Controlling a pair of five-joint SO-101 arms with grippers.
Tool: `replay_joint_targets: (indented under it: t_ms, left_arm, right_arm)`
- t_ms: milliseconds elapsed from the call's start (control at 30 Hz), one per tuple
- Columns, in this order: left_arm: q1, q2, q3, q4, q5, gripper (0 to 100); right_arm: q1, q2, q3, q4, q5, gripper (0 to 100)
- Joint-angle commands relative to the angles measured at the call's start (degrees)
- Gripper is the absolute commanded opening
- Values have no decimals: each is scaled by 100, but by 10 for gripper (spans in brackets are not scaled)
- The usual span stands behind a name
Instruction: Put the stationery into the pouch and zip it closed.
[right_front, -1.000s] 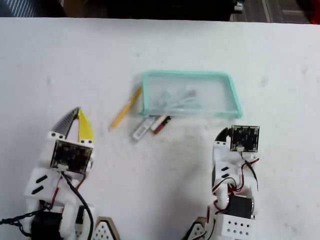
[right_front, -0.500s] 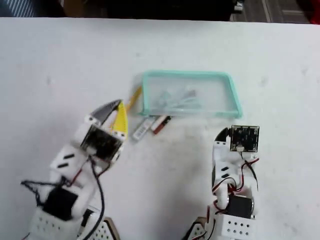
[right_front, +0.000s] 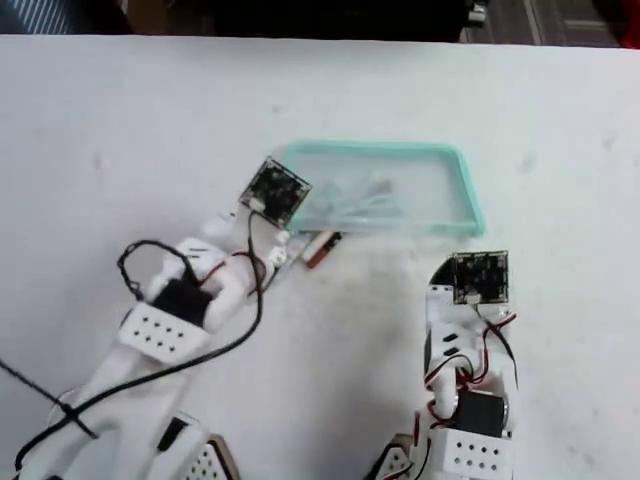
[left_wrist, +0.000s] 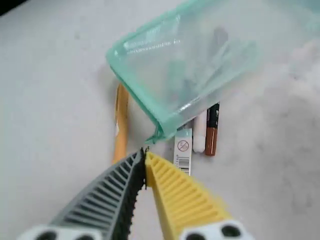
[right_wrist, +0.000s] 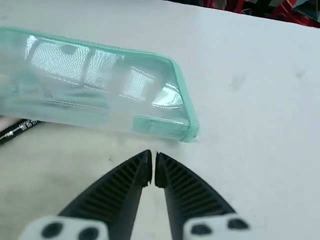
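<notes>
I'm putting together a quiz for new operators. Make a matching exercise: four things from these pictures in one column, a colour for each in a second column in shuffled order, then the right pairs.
Things:
1. pouch
2. pencil
3. left hand
4. right hand

Colours:
A. both fingers black
B. teal rim, see-through walls
C. orange-yellow all along
D. one finger grey, the other yellow

Pairs: 1-B, 2-C, 3-D, 4-A
</notes>
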Motion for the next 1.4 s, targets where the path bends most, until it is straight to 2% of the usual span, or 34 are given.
replay_joint_targets:
  t_ms: [0, 367, 600, 700, 833, 1100, 1367]
  left_arm:
    - [66, 426, -378, -149, 88, 24]
    - [259, 593, -167, -554, 88, 27]
    - [215, 593, 114, -1020, 97, 24]
    - [127, 593, 105, -1046, 97, 24]
    - [127, 593, 79, -1055, 62, 24]
    - [189, 593, 105, -1055, 105, 24]
    - [189, 593, 105, -1055, 105, 24]
  right_arm:
    - [22, 22, 53, -84, 598, 18]
    - [-4, -22, 53, -75, 589, 18]
    - [-708, 22, 53, -22, 598, 18]
    - [-743, -13, 35, 585, 651, 18]
    - [-699, -22, -211, 760, 1029, 18]
    - [-690, 31, -967, 1138, 1037, 17]
    - [-145, 40, -1802, 1235, 1037, 17]
